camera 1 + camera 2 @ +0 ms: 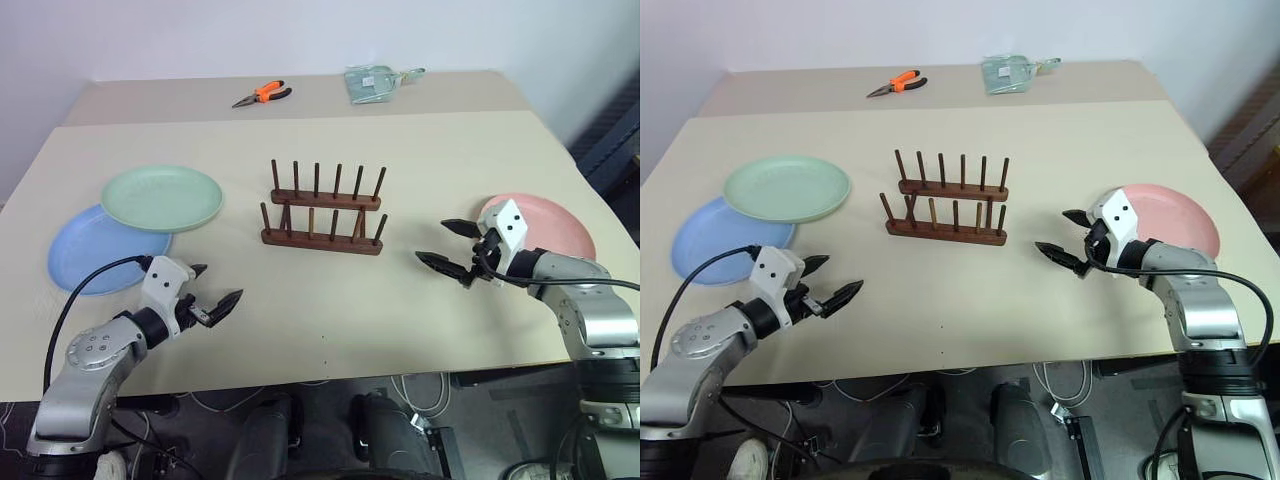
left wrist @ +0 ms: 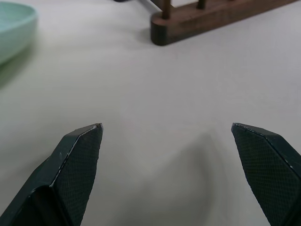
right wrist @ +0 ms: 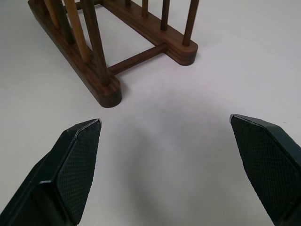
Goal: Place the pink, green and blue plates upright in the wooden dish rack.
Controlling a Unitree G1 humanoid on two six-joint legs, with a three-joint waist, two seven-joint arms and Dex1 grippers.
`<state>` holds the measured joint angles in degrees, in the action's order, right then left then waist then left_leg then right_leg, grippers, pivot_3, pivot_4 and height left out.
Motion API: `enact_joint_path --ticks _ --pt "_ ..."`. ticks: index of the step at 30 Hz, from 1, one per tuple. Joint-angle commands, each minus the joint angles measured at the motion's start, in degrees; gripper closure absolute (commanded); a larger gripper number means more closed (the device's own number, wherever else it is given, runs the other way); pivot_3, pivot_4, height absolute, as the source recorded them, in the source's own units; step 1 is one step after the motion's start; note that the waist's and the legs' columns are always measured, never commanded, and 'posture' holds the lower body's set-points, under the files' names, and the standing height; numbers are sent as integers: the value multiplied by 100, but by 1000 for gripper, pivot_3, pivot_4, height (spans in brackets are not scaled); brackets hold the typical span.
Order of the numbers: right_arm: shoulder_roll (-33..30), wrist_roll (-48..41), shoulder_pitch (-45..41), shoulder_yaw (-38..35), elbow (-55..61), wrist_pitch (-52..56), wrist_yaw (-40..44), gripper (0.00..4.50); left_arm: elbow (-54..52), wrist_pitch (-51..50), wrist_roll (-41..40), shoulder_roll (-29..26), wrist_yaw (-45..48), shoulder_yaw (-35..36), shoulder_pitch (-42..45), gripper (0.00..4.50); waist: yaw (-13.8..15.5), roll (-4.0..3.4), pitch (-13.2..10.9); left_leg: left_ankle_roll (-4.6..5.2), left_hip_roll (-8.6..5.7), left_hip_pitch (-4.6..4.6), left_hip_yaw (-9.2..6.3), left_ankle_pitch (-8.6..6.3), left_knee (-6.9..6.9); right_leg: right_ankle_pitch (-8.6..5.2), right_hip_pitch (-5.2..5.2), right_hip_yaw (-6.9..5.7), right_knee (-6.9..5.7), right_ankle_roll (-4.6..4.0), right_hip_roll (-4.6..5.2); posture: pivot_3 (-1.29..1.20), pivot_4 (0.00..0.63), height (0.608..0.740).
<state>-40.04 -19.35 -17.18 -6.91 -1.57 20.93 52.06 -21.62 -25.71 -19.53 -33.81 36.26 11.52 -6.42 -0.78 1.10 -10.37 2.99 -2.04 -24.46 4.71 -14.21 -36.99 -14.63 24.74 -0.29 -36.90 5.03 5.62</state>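
Far back on the beige table (image 1: 330, 320): orange-handled pliers (image 1: 263, 95) and a flat pale-green packet (image 1: 372, 83), well apart from everything else. Nothing between either gripper and the small dark brown wooden dish rack (image 1: 323, 209), standing at mid-table with two rows of upright pegs, all slots bare. Round pale mint green plate (image 1: 162, 197) lying flat to the left, overlapping the edge of the light blue plate (image 1: 95, 248). Salmon pink plate (image 1: 545, 227) flat on the right. Left gripper (image 1: 213, 293) near the blue plate, jaws spread wide, holding nothing. Right gripper (image 1: 448, 245) just beside the pink plate, jaws likewise wide and holding nothing.
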Motion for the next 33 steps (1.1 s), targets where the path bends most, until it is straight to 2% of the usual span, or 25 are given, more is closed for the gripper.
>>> enact_joint_path --ticks 1,7,12,20,28,33 --pt "76 -11 -148 -2 116 -120 -59 21 -149 120 14 -82 -27 113 100 0 0 0 0 0 0 0 0 0 0 0 0 0 1 0 0 0 150 740" --pt "102 -221 -114 78 304 170 101 21 174 181 136 -48 -75 -4 492 0 7 0 0 0 0 0 -1 0 -1 3 -3 -3 3 4 0 0 150 740" --pt "255 -46 40 140 519 48 -241 21 1007 403 438 -231 269 -456 1185 0 16 0 0 0 0 0 -3 0 -2 6 -5 -6 4 9 0 0 150 740" --pt "486 -25 674 -25 1370 133 -894 21 3766 1349 990 49 1295 -1530 3373 0 24 2 2 0 -1 -2 -4 0 -6 23 -11 -17 16 32 3 0 150 740" --pt "628 -91 1405 -176 2311 327 -1450 21 5921 2128 1308 722 1966 -1954 4653 0 35 2 3 3 0 -2 -5 0 -11 37 -20 -24 28 57 4 0 150 740" --pt "632 -160 1502 -161 2739 526 -1608 0 6143 2357 1350 818 2143 -1926 4650 2313 23 3 9 7 0 -1 -6 -3 -14 41 -25 -24 36 63 5 0 150 740"
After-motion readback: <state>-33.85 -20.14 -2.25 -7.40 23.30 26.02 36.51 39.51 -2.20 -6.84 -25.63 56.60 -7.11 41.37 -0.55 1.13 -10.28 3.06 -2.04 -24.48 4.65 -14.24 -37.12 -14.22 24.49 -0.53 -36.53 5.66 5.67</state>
